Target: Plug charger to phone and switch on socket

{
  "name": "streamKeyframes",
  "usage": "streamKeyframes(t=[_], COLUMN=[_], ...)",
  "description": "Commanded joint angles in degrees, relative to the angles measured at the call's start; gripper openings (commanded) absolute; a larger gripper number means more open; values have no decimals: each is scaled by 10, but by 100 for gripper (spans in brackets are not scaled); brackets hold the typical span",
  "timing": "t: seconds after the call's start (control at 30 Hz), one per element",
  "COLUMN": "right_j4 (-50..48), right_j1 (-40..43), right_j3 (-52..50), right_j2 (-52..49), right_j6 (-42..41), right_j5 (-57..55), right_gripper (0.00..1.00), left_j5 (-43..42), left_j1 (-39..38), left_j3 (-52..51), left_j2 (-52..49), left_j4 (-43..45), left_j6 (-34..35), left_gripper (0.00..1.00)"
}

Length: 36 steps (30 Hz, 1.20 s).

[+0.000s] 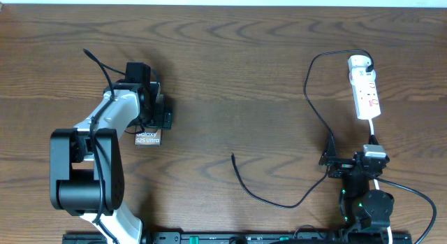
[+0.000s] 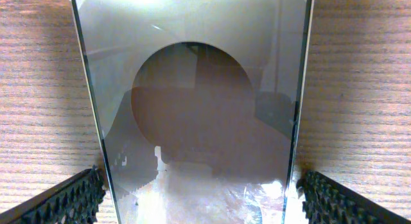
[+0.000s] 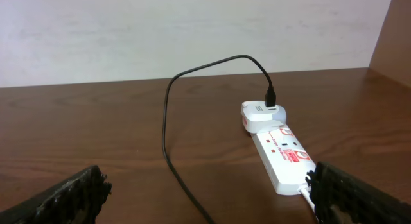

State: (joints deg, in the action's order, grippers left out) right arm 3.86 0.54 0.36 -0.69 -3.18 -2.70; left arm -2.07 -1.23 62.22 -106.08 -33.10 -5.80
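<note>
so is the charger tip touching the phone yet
Apart. The overhead view shows the charger tip lying on the table, well right of the phone.

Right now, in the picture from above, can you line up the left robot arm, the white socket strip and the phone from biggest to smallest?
1. Left arm, biggest by far.
2. Socket strip.
3. Phone, but the arm covers most of it, so ranks two and three are unsure.
</note>
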Motion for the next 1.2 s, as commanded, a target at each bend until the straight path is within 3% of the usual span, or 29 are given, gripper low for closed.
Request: streamKeyframes(t=[0.0, 0.13, 1.17], right_j4=[2, 2, 2], right_j1=[3, 3, 3], right_j3=[0, 0, 0], right_j2=[3, 3, 3], right_j6=[7, 7, 7], right_j5=[1, 1, 1], right_gripper=[99, 99, 99], left_j5=[5, -48, -24], left_j1=[-2, -2, 0], left_j3=[-19, -17, -11], left_j2=[-14, -14, -14], left_j4=[-9, -9, 4], left_j6=[-1, -27, -25], left_gripper=[98, 98, 98])
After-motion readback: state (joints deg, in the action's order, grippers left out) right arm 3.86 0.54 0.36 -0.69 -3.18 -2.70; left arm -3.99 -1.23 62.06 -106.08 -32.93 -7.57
